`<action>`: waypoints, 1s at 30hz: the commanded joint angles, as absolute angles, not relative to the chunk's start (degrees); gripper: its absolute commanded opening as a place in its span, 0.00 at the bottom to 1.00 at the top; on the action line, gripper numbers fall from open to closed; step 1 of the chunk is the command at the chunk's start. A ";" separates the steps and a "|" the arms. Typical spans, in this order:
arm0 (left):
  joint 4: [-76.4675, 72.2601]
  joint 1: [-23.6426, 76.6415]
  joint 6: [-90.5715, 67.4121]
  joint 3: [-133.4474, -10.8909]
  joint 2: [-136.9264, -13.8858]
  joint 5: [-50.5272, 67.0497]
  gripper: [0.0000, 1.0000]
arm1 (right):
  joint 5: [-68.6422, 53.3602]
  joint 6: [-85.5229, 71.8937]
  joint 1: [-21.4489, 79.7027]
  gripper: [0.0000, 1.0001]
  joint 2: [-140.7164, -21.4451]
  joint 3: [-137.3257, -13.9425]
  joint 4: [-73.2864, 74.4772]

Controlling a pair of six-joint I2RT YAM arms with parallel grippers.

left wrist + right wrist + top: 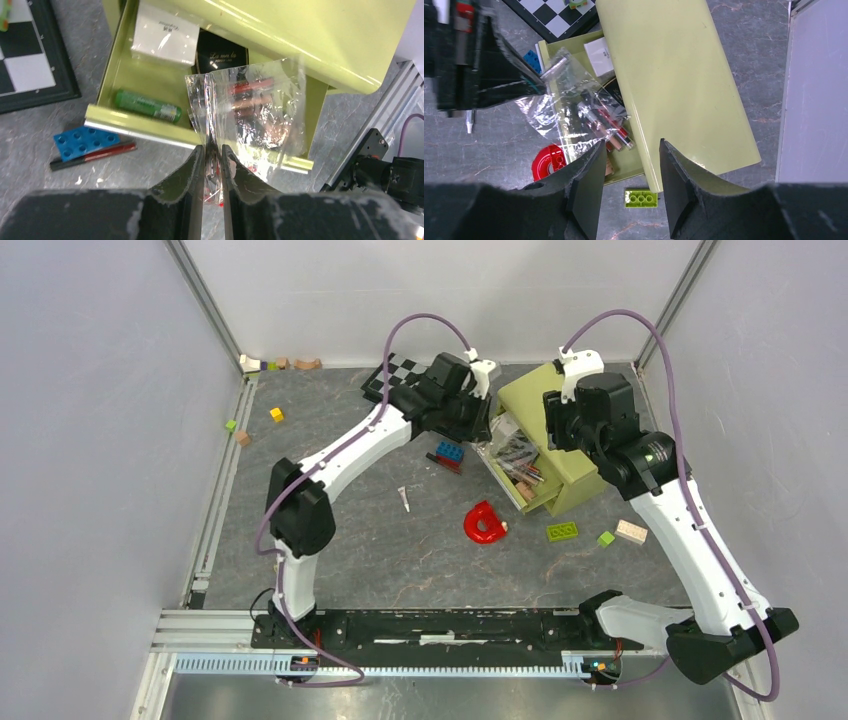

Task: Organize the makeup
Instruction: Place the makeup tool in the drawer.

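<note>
red horseshoe piece (485,524), green brick (561,531) (near it), blue brick (449,451), chessboard (398,370)

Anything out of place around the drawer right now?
A red-and-black pencil lies on the table beside the blue brick, outside the open drawer. The clear bag, pinched in the left fingers, hangs over the drawer's front edge, not fully inside.

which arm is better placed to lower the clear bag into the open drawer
Left: left end effector pinches the clear bag over the drawer. The right end effector is open and empty above the green box.
</note>
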State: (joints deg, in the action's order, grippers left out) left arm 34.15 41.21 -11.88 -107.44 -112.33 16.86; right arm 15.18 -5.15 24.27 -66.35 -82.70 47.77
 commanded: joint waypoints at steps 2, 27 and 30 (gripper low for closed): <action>35.16 42.34 -8.02 -114.78 -116.77 20.78 0.24 | 15.99 -4.66 24.37 0.50 -64.89 -84.56 47.26; 44.04 45.18 -0.09 -124.37 -127.02 18.01 0.23 | 15.83 -4.92 24.41 0.51 -64.61 -83.58 47.08; 44.03 45.37 -0.09 -126.12 -128.15 18.02 0.23 | 15.87 -4.92 24.43 0.51 -64.54 -83.65 47.18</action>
State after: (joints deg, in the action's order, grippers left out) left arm 43.90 44.86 -2.81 -122.02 -126.52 18.52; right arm 15.44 -5.06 24.27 -65.69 -82.70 47.77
